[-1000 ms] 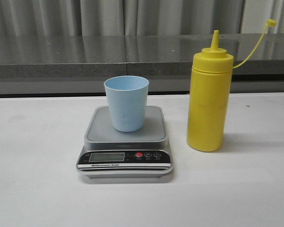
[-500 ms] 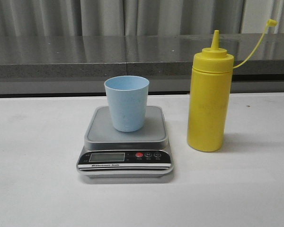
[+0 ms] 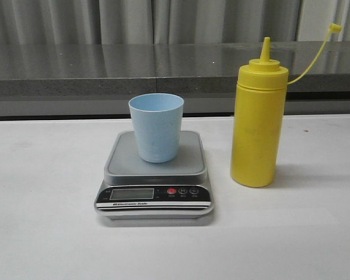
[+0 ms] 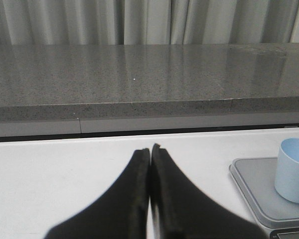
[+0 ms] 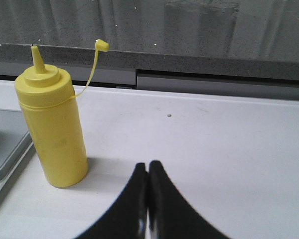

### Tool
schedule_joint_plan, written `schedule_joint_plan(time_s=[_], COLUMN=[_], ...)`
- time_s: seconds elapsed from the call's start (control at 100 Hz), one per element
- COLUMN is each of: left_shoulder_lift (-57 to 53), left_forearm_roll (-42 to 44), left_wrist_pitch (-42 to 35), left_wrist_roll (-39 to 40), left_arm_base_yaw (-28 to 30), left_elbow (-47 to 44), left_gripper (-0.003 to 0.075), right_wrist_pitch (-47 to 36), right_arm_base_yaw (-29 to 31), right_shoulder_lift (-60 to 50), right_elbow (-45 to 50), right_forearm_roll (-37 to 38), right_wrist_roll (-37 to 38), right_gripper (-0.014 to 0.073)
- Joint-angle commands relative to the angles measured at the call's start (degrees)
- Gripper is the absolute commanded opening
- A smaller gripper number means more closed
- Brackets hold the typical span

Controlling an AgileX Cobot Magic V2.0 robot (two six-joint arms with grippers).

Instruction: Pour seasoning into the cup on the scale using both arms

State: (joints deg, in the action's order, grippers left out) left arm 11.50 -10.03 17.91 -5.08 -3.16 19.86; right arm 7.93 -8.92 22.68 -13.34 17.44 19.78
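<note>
Nothing but the right end effector moved since earlier; left end effector (image 4: 149, 149), right end effector (image 5: 148, 167) fingers pressed together, empty.

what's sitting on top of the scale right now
Only the cup stands upright on the scale platform. Its inside bottom is hidden from view.

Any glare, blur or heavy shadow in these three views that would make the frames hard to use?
Front view: even, soft light; the seasoning and cup are sharp, with faint shadows on the table. Left wrist view: the shut left end effector is a soft dark silhouette; the stone ledge shows mild sheen. Right wrist view: the right end effector is likewise blurred; the bottle is clear.
</note>
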Motion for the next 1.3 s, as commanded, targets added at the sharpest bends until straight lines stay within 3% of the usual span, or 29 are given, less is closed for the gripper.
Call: schedule_joint_plan(time_s=[0.0,0.46,0.6,0.91,1.15,1.29], left_shoulder_lift=[0.42,0.42,0.42,0.42,0.42,0.42], left_forearm_roll=[-0.77,-0.77,-0.77,-0.77,-0.77,-0.77], left_wrist_pitch=[-4.66,-4.66,-4.66,-4.66,-4.66,-4.66], left_wrist_roll=[0.35,0.35,0.35,0.35,0.35,0.35], left_arm_base_yaw=[0.17,0.17,0.17,0.17,0.17,0.17], left_elbow=[1.39,1.39,1.39,1.39,1.39,1.39], left_gripper=[-0.0018,-0.0018,-0.0018,-0.0018,-0.0018,-0.0018], right_wrist_pitch=[-4.78,-4.66,-4.77,-5.03,-5.02,-5.48], right_arm_base_yaw=[0.16,0.16,0.16,0.29,5.31,8.0], right_shoulder_lift=[0.04,0.04,-0.67,-13.68,-23.91,-24.15], right_elbow=[-2.17,-2.05,-1.75,3.92,9.63,11.88], right_forearm_roll=[0.06,0.06,-0.5,-9.61,-13.59,-13.98], right_wrist_roll=[0.08,-0.04,-4.26,-16.95,-19.78,-19.78], right_gripper=[-0.0066,-0.0066,-0.0066,-0.0066,-0.0066,-0.0066])
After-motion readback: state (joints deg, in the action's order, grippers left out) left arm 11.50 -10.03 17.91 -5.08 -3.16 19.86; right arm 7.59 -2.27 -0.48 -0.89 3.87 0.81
